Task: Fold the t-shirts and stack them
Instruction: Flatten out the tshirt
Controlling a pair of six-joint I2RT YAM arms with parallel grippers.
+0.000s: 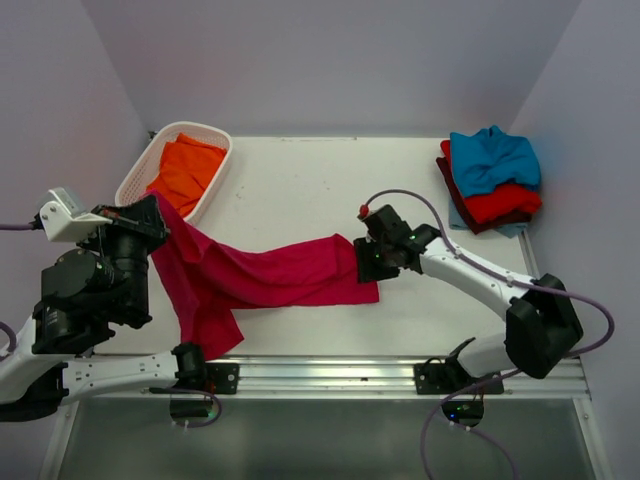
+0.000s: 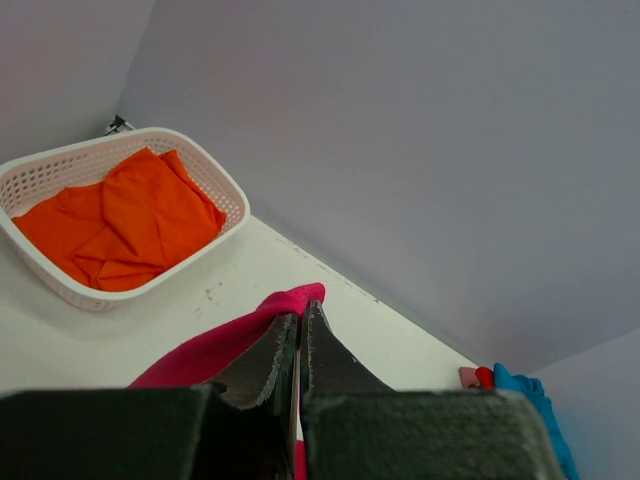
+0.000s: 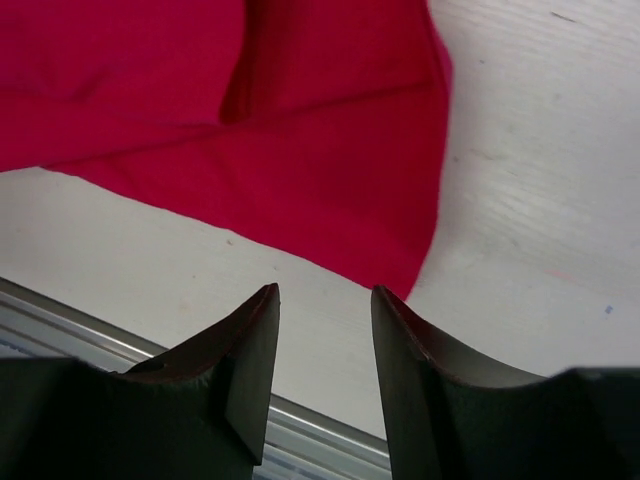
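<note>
Fingers [image 2: 262, 362] of the left gripper [image 2: 300, 322] are pressed together on a corner of the crimson shirt [image 1: 260, 275]. The cloth shows at their tips and beneath them in the wrist view. From that raised corner at the left the shirt slopes down to the table [image 1: 300, 190] and runs as a long, creased band toward the right. One flap spreads toward the near edge at the left. The band's right end lies flat on the table under the right gripper [image 1: 368, 262]. That gripper's fingers [image 3: 250, 350] stand moderately apart with nothing between them. In the right wrist view the shirt's near right corner lies just beyond their tips, and bare table shows through the gap. The tips do not touch the table. At the far left, just beyond the left gripper, a white lattice basket [image 1: 132, 182] sits at an angle on the table with a crumpled orange shirt [image 1: 185, 170] inside it. At the far right corner, well apart from the crimson shirt, other shirts lie stacked. The teal shirt [image 1: 492, 160] is on top, the red shirt [image 1: 500, 203] is under it, and the maroon shirt [image 1: 446, 180] shows at the stack's left and near edges. A metal rail [image 1: 330, 375] runs along the near edge of the table, carrying the bases of both arms.
</note>
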